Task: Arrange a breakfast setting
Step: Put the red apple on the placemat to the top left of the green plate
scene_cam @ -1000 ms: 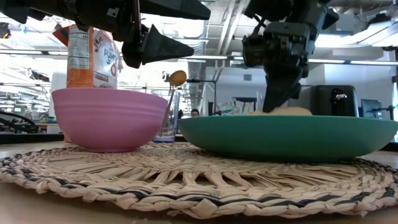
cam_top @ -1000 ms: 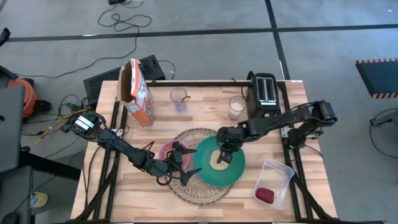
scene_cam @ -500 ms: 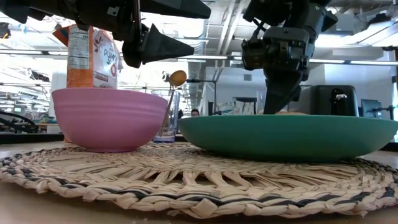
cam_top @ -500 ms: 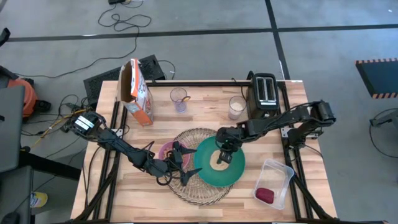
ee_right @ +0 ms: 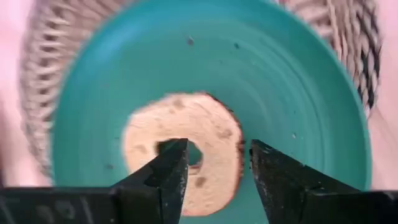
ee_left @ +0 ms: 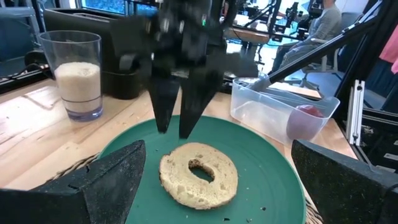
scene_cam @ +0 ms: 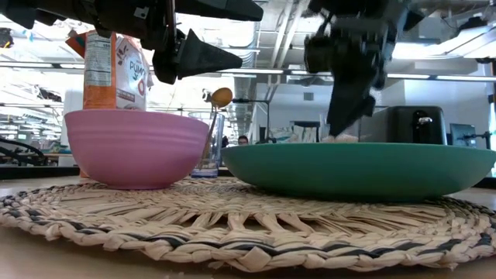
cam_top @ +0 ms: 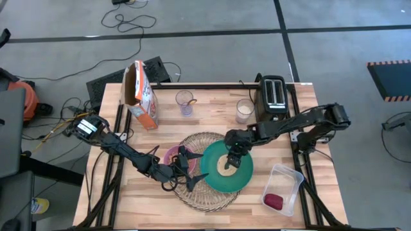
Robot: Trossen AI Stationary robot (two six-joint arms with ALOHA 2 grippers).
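**Bagel on the plate, right gripper open just above it**

You are working on a pale wooden table [cam_top: 154,192] in a black frame, standing on a grey floor with loose cables beyond its far edge. In the low view you look past it into a room with ceiling pipes and lights.

Count one round wicker mat [cam_top: 192,196] near the middle of the front edge. On it sit one pink bowl [scene_cam: 136,147] and one teal plate [cam_top: 243,178], side by side. One bread ring [ee_left: 199,174] lies flat in the middle of the plate. One gold spoon [scene_cam: 219,98] stands in one of two clear glasses; that glass [cam_top: 185,102] is towards the far edge, and the other glass [ee_left: 71,74] holds something pale. One cereal box [cam_top: 142,95] stands near the far left corner, one black toaster [cam_top: 273,93] near the far right corner. One clear tub [cam_top: 282,188] near the front right corner holds one dark-red fruit [cam_top: 273,201].

Your right gripper [ee_right: 214,168] hangs just above the bread ring, fingers narrowly apart and holding nothing. Your left gripper [cam_top: 186,160] hovers over the mat beside the bowl, spread wide and empty.

Only the wrist views show you the ring's hole and browned crust; the low view hides it behind the plate's rim. Only the high view shows the whole layout.
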